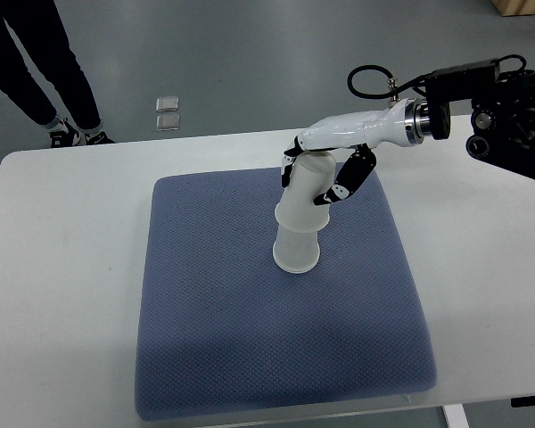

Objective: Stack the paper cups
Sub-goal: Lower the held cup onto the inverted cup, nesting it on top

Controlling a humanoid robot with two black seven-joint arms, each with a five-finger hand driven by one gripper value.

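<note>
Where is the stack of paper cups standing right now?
In the top view the stack of paper cups stands upside down near the middle of the blue mat, toward its far side, with the right robot hand wrapped around the top cup.

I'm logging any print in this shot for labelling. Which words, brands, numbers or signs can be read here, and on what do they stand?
None can be read.
Paper cups in the right hand: plain white, no print.
Blue mat: no label showing.
White table: no marks.
</note>
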